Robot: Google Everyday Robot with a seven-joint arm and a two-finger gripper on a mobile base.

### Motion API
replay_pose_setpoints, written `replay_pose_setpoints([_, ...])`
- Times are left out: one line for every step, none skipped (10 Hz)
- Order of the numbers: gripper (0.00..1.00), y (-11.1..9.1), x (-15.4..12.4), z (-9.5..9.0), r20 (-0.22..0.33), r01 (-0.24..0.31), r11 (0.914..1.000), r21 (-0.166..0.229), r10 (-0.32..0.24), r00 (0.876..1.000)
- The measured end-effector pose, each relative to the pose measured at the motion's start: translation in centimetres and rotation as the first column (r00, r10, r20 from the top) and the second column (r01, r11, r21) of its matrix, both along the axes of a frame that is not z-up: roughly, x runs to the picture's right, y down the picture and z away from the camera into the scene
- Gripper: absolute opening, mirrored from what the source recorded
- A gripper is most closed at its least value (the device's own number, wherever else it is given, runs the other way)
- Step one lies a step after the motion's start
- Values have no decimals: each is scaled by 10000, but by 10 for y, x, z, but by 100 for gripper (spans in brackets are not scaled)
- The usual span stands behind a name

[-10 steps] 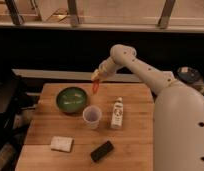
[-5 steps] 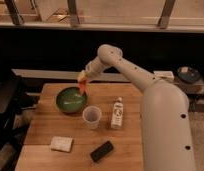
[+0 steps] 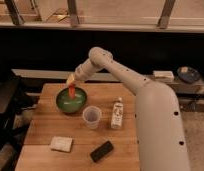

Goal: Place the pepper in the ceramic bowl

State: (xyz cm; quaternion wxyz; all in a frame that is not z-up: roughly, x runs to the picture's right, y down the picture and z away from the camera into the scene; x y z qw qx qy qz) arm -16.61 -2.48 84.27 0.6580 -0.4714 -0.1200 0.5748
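1. At the near edge of the wooden table (image 3: pixel 45 127) lie a flat black slab (image 3: pixel 102 150) and a pale, spongy-looking block (image 3: pixel 61 144).
2. Mid-table stand a translucent plastic cup (image 3: pixel 91 117) and a slim white bottle (image 3: pixel 116 113), both upright.
3. Farther back sits the ceramic bowl (image 3: pixel 71 100), round, shallow, glossy dark green.
4. The gripper (image 3: pixel 71 81) has swung left since a second ago and now hangs over the bowl, fingers opening to release the pepper (image 3: pixel 72 91), a slender red-orange chili above the bowl's inside. Release is under way.
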Motion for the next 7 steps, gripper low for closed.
replay_pose_setpoints([66, 4, -5, 1, 133, 55, 9999, -96, -54, 9999])
replay_pose_setpoints([66, 8, -8, 2, 237, 80, 9998, -189, -75, 9997])
replay_pose_setpoints([66, 8, -8, 1, 252, 82, 9998, -201, -77, 9997])
replay_pose_setpoints([66, 8, -8, 2, 245, 77, 9998, -205, -72, 9997])
replay_pose_setpoints([66, 8, -6, 2, 234, 58, 9998, -200, -53, 9997])
replay_pose_setpoints([66, 8, -7, 2, 241, 68, 9998, -205, -63, 9997])
replay_pose_setpoints([66, 8, -7, 2, 242, 70, 9998, -205, -65, 9997])
